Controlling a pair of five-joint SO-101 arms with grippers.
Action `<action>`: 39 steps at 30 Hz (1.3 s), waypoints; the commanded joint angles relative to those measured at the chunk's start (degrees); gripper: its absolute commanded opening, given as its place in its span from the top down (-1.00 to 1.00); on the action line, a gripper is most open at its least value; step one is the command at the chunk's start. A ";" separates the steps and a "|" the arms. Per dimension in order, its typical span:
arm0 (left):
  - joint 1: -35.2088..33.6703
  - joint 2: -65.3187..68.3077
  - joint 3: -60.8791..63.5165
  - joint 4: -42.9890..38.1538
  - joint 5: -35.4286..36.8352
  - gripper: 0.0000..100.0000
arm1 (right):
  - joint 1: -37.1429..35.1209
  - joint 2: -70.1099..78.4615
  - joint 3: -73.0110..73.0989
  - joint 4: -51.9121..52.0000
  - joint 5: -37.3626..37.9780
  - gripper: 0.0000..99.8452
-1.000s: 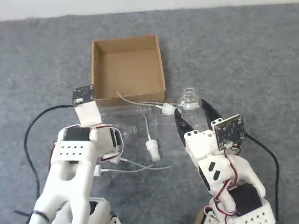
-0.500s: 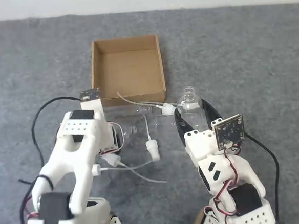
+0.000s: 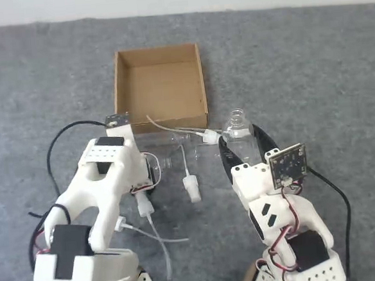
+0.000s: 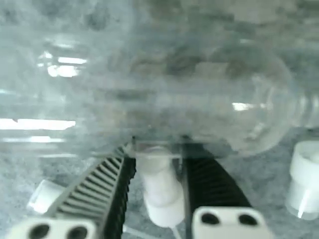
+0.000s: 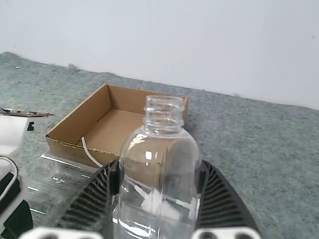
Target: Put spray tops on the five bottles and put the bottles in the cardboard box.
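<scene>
My right gripper (image 3: 237,137) (image 5: 158,173) is shut on a clear bottle (image 3: 237,120) (image 5: 160,144) that stands upright with a bare neck, just right of the cardboard box (image 3: 160,86) (image 5: 115,124). My left gripper (image 3: 145,196) (image 4: 157,155) is closing on a white spray top (image 3: 144,208) (image 4: 159,196), whose thin tube (image 3: 161,244) trails toward the table's front. A clear bottle (image 4: 149,84) (image 3: 162,148) lies on its side right beyond the left gripper's fingertips, in front of the box.
A loose spray top (image 3: 192,189) (image 4: 305,181) lies between the arms. Another spray top (image 3: 210,137) rests by the box's front right corner, its tube over the box wall. The grey carpet (image 3: 324,73) stretches free to the right.
My left arm has turned its wrist with the spray top between its fingers, and the top's tube has swept from pointing right to pointing at the table's front. The right arm kept still.
</scene>
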 commanded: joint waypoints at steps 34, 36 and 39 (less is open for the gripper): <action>5.80 2.11 -24.31 9.14 -2.29 0.90 | 0.31 -0.84 -0.79 -1.19 -0.44 0.91; 7.38 2.11 -24.48 9.14 -5.45 0.90 | 0.48 -0.84 -0.79 -1.19 -0.44 0.91; 10.29 2.46 -24.48 9.41 -8.00 0.90 | 0.66 -0.84 -0.97 -1.10 -0.44 0.91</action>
